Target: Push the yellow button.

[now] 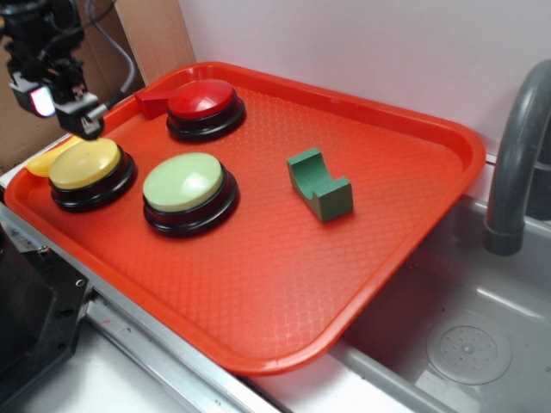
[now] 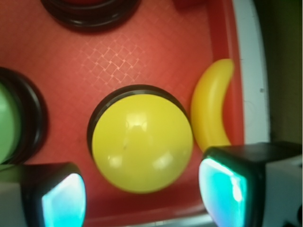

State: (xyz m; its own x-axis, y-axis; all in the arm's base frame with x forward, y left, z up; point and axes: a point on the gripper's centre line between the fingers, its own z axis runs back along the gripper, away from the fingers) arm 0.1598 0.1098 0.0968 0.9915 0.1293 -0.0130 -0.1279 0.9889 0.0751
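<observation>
Two black gripper fingers with glowing teal pads (image 2: 64,201) fill the bottom corners of the wrist view, spread wide with nothing between them, and the gripper (image 1: 73,107) hangs just above the glossy yellow domed button on its black round base (image 2: 141,142), not clearly touching it. That yellow button (image 1: 86,165) sits at the left edge of the red textured plastic tray (image 1: 284,275). A small yellow banana-shaped piece (image 2: 210,111) lies just beside the button, against the tray's rim. To the button's other side stands a pale green domed button on a black base (image 1: 185,185), close by but apart from it. Farther back is a red domed button on a black base (image 1: 202,103), with a small red block (image 1: 151,101) beside it. A dark green block with a curved notch (image 1: 320,182) rests near the tray's middle. Beyond the tray's right edge are a grey sink basin (image 1: 465,344) and a grey curved faucet (image 1: 516,155).
</observation>
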